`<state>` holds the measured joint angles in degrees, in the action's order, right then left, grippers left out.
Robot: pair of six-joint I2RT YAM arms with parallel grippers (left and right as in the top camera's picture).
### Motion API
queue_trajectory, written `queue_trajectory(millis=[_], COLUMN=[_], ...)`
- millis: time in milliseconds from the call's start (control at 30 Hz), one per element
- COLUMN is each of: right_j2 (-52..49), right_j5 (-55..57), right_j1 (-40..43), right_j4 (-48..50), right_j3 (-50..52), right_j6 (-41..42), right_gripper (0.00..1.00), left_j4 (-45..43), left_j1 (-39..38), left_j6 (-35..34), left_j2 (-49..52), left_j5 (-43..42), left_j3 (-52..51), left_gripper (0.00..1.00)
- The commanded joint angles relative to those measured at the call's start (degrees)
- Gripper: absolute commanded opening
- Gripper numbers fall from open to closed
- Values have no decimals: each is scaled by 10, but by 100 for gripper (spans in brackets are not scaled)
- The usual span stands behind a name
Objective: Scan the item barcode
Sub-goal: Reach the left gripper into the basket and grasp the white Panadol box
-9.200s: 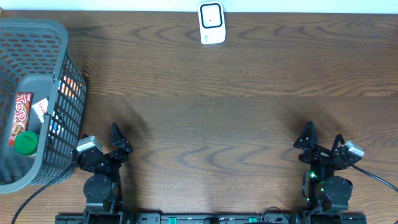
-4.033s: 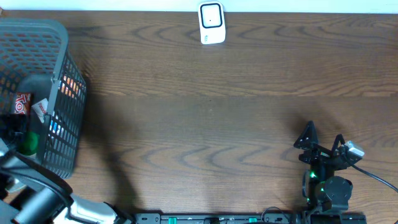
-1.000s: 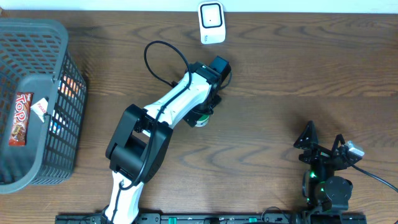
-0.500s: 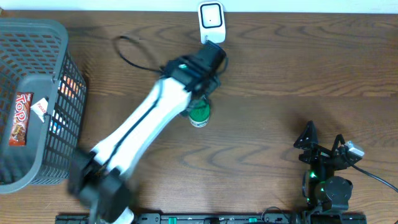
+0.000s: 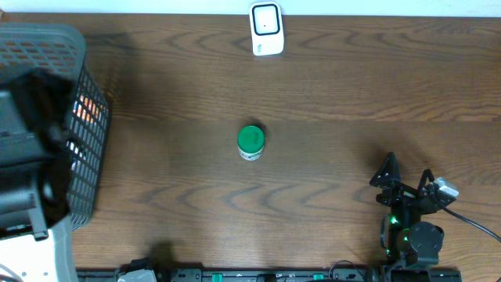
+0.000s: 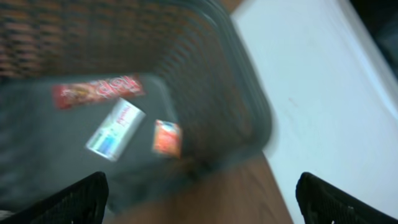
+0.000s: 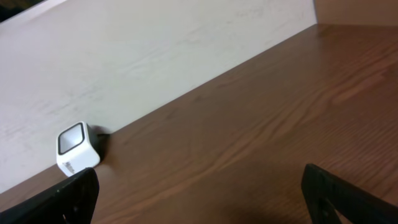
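Green-lidded container (image 5: 250, 142) is standing upright and alone on the wooden table (image 5: 329, 94), touching neither of the 2 pincers. It is sitting well off to the right of the left pincer (image 6: 202, 193), and well to the left of the right pincer (image 5: 403, 182). That places it almost straight in front of the white scanner (image 5: 266, 30) at the table's far edge.

We are seeing the left pincer hovering over the grey mesh basket (image 5: 86, 149), its arm blurred in the overhead view. Its jaws are standing wide apart with nothing between them: released. Beneath it, 3 flat packets are lying in the basket: a red bar (image 6: 99, 91), a white packet (image 6: 115, 129) and a small orange packet (image 6: 166, 137) just beside the white one. The right pincer is resting by the table's near edge, its jaws also spread wide and empty, facing the scanner.

We are judging that the step in hand is reaching into the basket for an item to scan. To do it well, we are advising a straight descent clear of the basket wall, with the jaws centred across 1 packet's narrow side. They should be closing on that packet only, leaving its barcode uncovered for the scanner window. We cannot tell where any barcode is printed.
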<state>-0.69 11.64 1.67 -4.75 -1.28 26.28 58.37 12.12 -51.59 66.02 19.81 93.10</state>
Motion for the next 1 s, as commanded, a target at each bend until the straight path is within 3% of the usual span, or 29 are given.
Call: queue_trajectory(millis=[0, 200, 433, 700, 967], right_j2=[3, 3, 3, 3, 3], right_j5=[5, 5, 5, 5, 5], right_j1=[-5, -5, -5, -5, -5], right_j4=[0, 0, 0, 0, 0], right_j3=[2, 2, 2, 2, 2], right_j6=[-8, -8, -8, -8, -8], right_gripper=[99, 99, 99, 99, 99], left_j4=[-7, -19, -18, -30, -54], left_j1=[124, 216, 231, 231, 227], left_j6=[96, 187, 278, 283, 332], left_j2=[46, 160, 319, 455, 544], left_j5=[-93, -102, -103, -103, -147], left_j3=[2, 2, 1, 1, 1], left_gripper=[96, 96, 96, 96, 98])
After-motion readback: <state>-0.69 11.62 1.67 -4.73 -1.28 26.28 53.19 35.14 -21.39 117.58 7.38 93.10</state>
